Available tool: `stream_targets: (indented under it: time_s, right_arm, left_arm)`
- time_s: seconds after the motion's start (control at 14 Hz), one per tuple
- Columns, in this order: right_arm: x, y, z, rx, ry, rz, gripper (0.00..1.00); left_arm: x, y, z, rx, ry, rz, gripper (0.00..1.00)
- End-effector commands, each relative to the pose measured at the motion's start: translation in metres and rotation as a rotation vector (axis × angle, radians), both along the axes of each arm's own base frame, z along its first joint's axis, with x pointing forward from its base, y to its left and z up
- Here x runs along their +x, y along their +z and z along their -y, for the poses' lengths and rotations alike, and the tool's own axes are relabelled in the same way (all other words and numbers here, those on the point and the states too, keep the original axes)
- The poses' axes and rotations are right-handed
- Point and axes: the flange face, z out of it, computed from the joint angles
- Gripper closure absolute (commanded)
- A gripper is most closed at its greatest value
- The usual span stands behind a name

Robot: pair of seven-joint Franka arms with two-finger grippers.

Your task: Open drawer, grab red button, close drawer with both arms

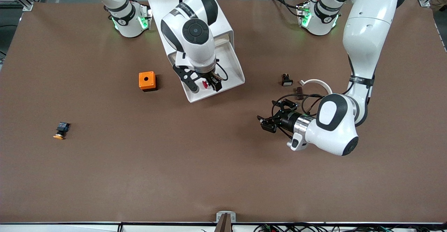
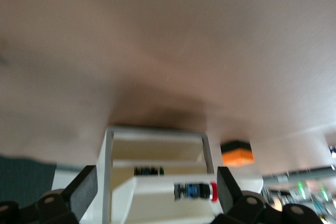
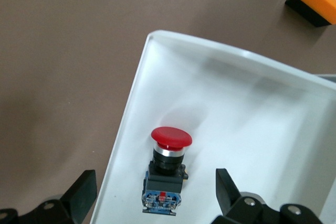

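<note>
Already the drawer (image 1: 223, 67) is pulled open from its white cabinet (image 1: 167, 5). Over the open drawer the right gripper (image 1: 204, 83) is hung, fingers spread wide and nothing gripped. Above bare table the left gripper (image 1: 276, 115) is moving, equally spread. Lying in the drawer is the button (image 3: 165, 171); the pinch is best centred on its black body, below the red cap.
</note>
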Motion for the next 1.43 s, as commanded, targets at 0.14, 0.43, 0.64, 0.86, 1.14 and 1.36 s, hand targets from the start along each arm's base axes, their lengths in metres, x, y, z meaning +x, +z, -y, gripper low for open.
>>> stream_targets:
  time_s: [0.14,0.43,0.64,0.86,1.14,1.36]
  right_arm:
    - [-0.007,-0.014,-0.005,-0.026,-0.008,-0.013,0.0]
    - [-0.01,-0.024,-0.009,-0.039,-0.012,-0.021,0.0]
    - [-0.014,-0.031,-0.015,-0.05,-0.016,-0.018,0.0]
    - [-0.018,-0.038,-0.018,-0.057,-0.01,-0.024,0.0]
    - [-0.02,-0.042,-0.02,-0.062,-0.005,-0.027,0.0]
    - [-0.021,-0.045,-0.021,-0.065,-0.003,-0.03,0.0]
  left_arm:
    - [0.003,0.053,0.011,0.088,-0.046,0.199,0.0]
    - [-0.002,0.063,0.042,0.202,-0.116,0.357,0.0]
    - [-0.005,0.061,0.052,0.249,-0.142,0.4,0.0]
    - [-0.004,0.066,0.055,0.26,-0.143,0.426,0.0]
    - [-0.011,0.061,0.076,0.403,-0.101,0.475,0.0]
    - [-0.015,0.062,0.087,0.412,-0.119,0.502,0.0]
